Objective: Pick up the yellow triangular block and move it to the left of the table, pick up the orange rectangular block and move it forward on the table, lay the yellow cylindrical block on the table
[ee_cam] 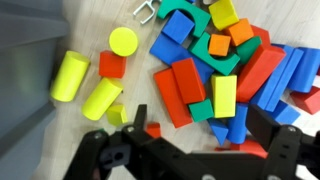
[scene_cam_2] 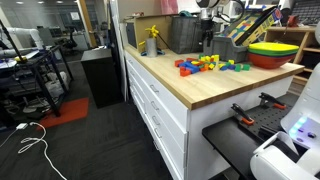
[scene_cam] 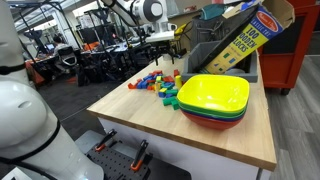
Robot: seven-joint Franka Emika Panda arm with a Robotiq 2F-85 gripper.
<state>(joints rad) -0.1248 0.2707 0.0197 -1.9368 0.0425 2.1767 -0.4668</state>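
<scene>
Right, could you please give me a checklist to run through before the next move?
1. Tool open and empty: ok.
2. Tool over the block pile: ok.
3. Yellow triangular block located: cannot tell.
4. Upright yellow cylinder at the pile's edge, top uncovered: ok.
5. Orange block lying on top, uncovered: ok.
6. Bare table for placing: ok.

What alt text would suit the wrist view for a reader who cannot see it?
Looking down, the open hand hangs empty over a jumbled pile of coloured blocks on a pale wood table. Left of the pile sit three yellow cylinders and a red cube.
</scene>
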